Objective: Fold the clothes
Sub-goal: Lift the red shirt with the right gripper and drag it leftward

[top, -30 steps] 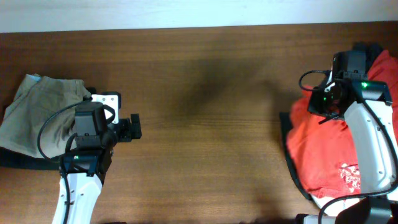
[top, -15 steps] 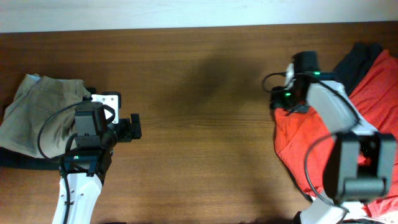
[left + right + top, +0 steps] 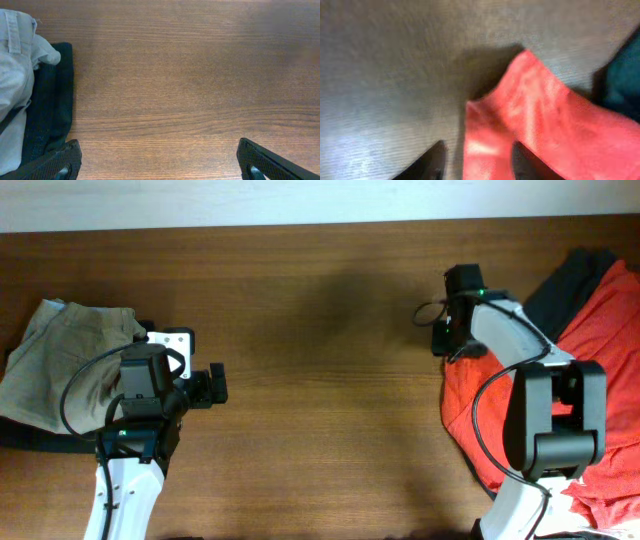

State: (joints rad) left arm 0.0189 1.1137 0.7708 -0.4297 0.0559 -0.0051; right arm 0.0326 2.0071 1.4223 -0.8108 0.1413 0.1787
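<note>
Leftward the right pincer (image 3: 477,162) has been carried since the earlier frames, and the orange-red T-shirt (image 3: 460,380) still lies on the pile at the right of the table (image 3: 320,300). A shirt edge lies beneath its part-open jaws, presumably for spreading flat. The left pincer (image 3: 160,170) is held agape, empty. A black garment (image 3: 560,285) lies under the shirt; a khaki garment (image 3: 50,370) is heaped far left.

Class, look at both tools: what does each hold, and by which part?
The right tool is part open over an edge of the orange-red T-shirt and holds nothing; the left tool is open and holds nothing.
</note>
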